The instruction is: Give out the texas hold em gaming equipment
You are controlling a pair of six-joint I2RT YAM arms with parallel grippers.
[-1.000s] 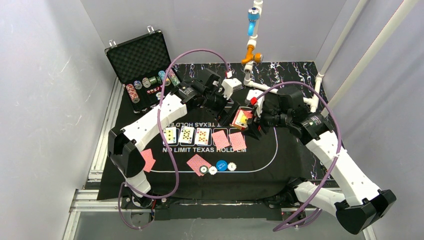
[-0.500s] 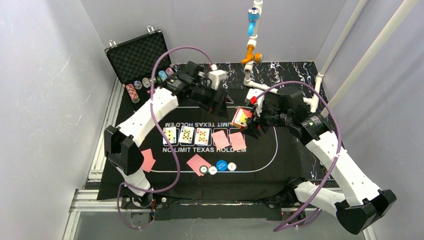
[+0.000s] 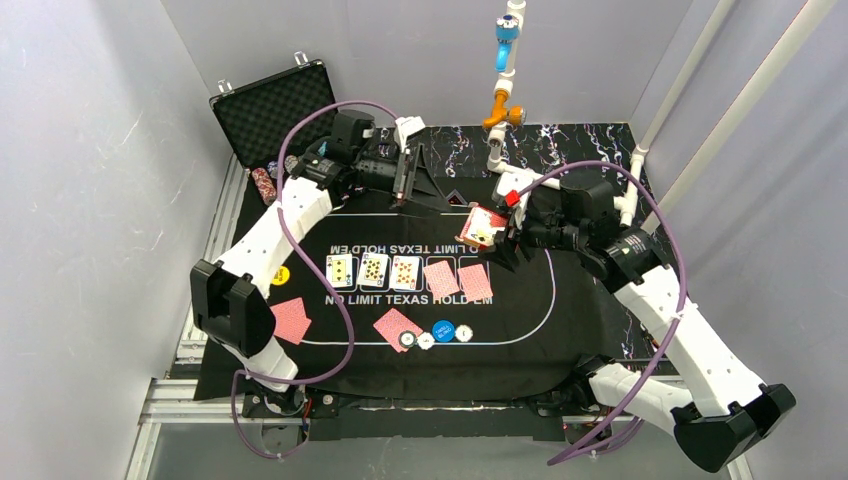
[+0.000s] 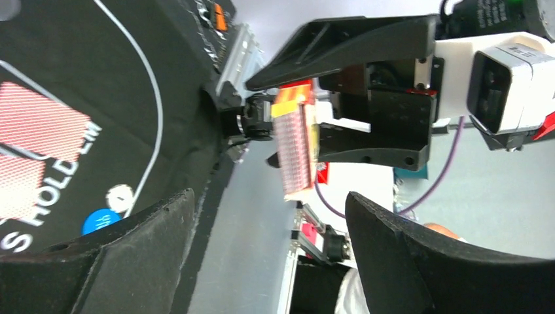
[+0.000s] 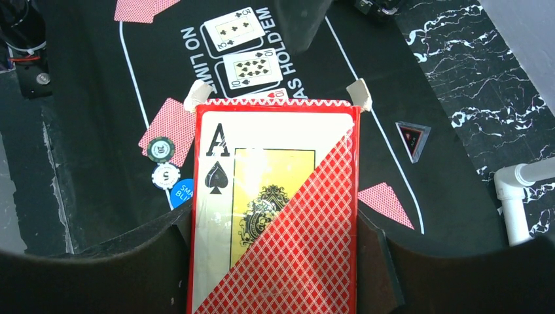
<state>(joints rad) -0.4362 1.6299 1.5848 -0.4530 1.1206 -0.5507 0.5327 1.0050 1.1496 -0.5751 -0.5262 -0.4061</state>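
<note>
1. The right gripper (image 3: 497,238) pinches the deck (image 5: 275,209) by its long edges. It holds the deck tilted above the mat, beyond the right end of the printed lettering (image 3: 408,299).
2. The left gripper (image 3: 418,182) is spread and empty. It hovers farther beyond the middle of the lettering, with its fingers (image 4: 131,261) framing the deck's edge.
3. Hazard: an off-centre bite by the left gripper would likely drag out several cards. It could also knock the deck out of its pinch and scatter it over the dealt row.
4. Hazard: the two grippers face each other at close range, so a misjudged reach may bring their fingers together.
5. Just beyond the lettering lie three face-up cards (image 3: 373,270) and two face-down cards (image 3: 458,278).
6. On the near side of the lettering lie face-down cards, two poker chips (image 3: 407,340), a blue button (image 3: 443,330) and a white button (image 3: 464,332). A yellow button (image 3: 281,275) lies off its left end.
7. The foam-lined case (image 3: 275,115) stands far beyond the lettering's left end. A purple cable (image 3: 340,104) loops over the left arm and could snag.
</note>
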